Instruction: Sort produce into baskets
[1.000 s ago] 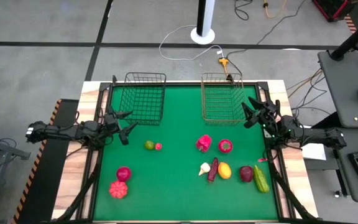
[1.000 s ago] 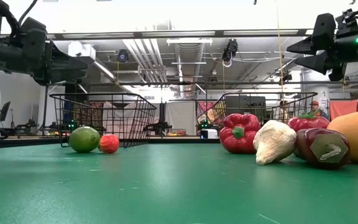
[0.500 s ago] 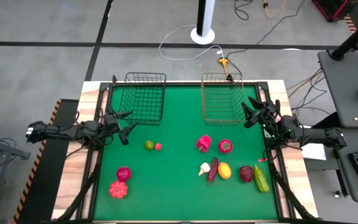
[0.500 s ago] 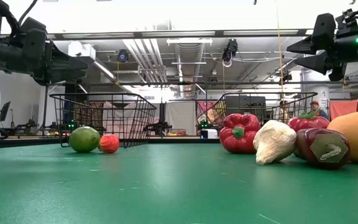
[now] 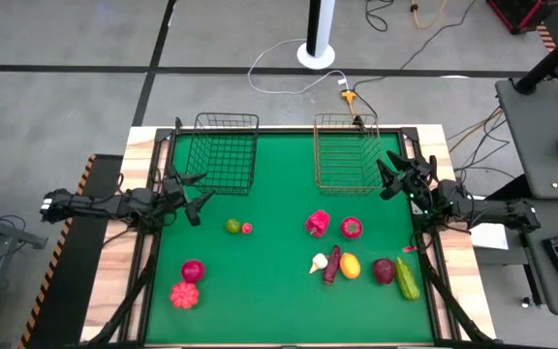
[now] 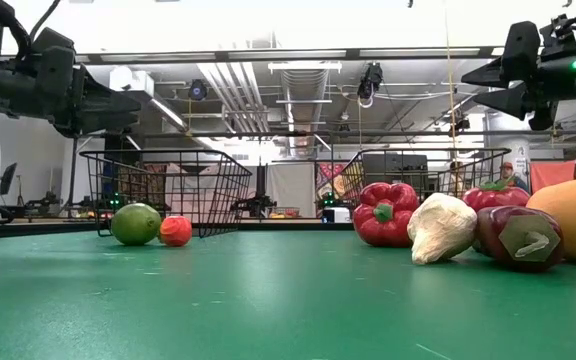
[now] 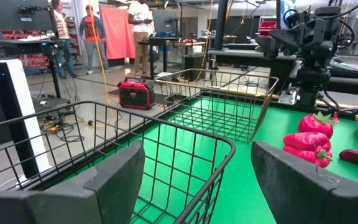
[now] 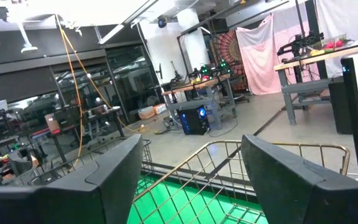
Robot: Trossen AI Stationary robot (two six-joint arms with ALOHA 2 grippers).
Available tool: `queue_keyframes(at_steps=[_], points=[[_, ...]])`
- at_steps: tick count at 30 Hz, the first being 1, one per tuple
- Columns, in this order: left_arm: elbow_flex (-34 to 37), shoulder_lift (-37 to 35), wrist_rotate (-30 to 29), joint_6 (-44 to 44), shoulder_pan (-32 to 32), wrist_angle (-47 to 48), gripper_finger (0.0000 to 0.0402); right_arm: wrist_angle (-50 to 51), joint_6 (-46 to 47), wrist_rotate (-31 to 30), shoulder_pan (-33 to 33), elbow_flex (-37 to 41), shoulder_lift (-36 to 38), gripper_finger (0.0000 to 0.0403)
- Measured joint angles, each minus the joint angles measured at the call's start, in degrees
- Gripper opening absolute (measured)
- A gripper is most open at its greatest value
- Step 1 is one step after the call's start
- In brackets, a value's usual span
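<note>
- Green felt table (image 5: 269, 291), produce loose on it, both baskets at 12 o'clock.
- Black wire basket (image 5: 223, 152) at 11, copper wire basket (image 5: 346, 153) at 1, both without produce.
- Lime (image 5: 232, 226) touching small red fruit (image 5: 247, 229) near centre; red pepper (image 5: 318, 223), garlic (image 5: 318, 263), eggplant (image 5: 333, 264) toward 4.
- Left gripper (image 5: 194, 194) at 9, fingers wide apart, holding nothing.
- Right gripper (image 5: 390, 176) at 3, fingers spread, holding nothing.

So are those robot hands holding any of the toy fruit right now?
No, nothing is held. The left hand hangs open near the black basket, the right hand open by the copper basket. All the produce lies on the table.
</note>
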State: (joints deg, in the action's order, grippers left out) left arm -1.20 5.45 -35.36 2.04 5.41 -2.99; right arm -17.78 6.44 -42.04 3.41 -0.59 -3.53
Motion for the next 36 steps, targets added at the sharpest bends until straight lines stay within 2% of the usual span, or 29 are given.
queue_keyframes(at_steps=[7,20,22,26,28,36], points=[[0.0,0.0,0.0,0.0,0.0,0.0,0.0277,0.0,0.0,0.0,0.0,0.0,0.0,0.0272],[0.0,0.0,0.0,0.3,0.0,-0.4,0.0277,0.0,0.6,0.0,0.0,0.0,0.0,0.0258],[0.0,0.0,0.1,4.8,0.0,-2.3,0.0277,0.0,4.6,2.1,0.0,0.0,0.0,0.0260],[0.0,0.0,0.3,22.9,0.0,-5.7,0.0277,-1.6,9.2,18.1,0.0,-1.1,-0.7,0.0266],[0.0,0.0,0.0,26.5,0.0,-7.3,0.0277,-3.5,9.3,22.7,-0.1,-2.0,-1.5,0.0269],[0.0,0.0,0.6,33.0,0.0,-8.6,0.0277,-3.8,10.4,21.9,0.0,-8.9,-9.2,0.0269]])
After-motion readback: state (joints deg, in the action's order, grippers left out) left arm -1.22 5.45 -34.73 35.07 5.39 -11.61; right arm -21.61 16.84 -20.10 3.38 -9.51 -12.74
